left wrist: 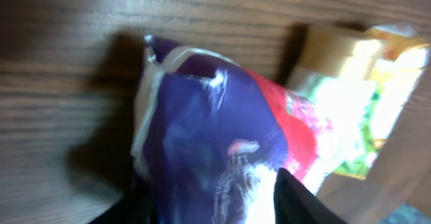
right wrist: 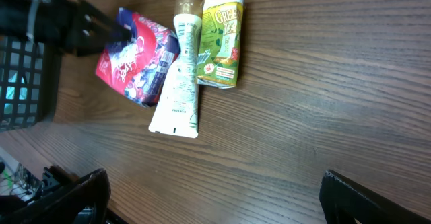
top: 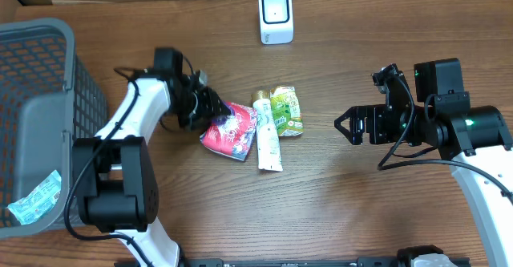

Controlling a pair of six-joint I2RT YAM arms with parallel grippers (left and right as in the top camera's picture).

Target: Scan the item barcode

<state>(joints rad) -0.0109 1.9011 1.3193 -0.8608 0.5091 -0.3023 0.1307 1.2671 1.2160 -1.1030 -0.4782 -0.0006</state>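
While the overhead camera looked down, the left gripper (top: 210,105) sat at the left edge of a red-and-purple pouch (top: 231,131), which lay on the table (top: 361,211) touching a white tube (top: 268,135) and near a green carton (top: 287,111). The white scanner (top: 276,16) stood well apart at the far edge, and a grey basket (top: 32,50) stood at the left. The right gripper (top: 343,125) hovered well right of the items.

From the left wrist, the pouch (left wrist: 229,130) filled the blurred view between two dark fingers (left wrist: 293,200); whether they pinched it could not be told.

From the right wrist, both fingers (right wrist: 74,197) stood wide apart, holding nothing, with the pouch (right wrist: 138,56) lying far ahead.
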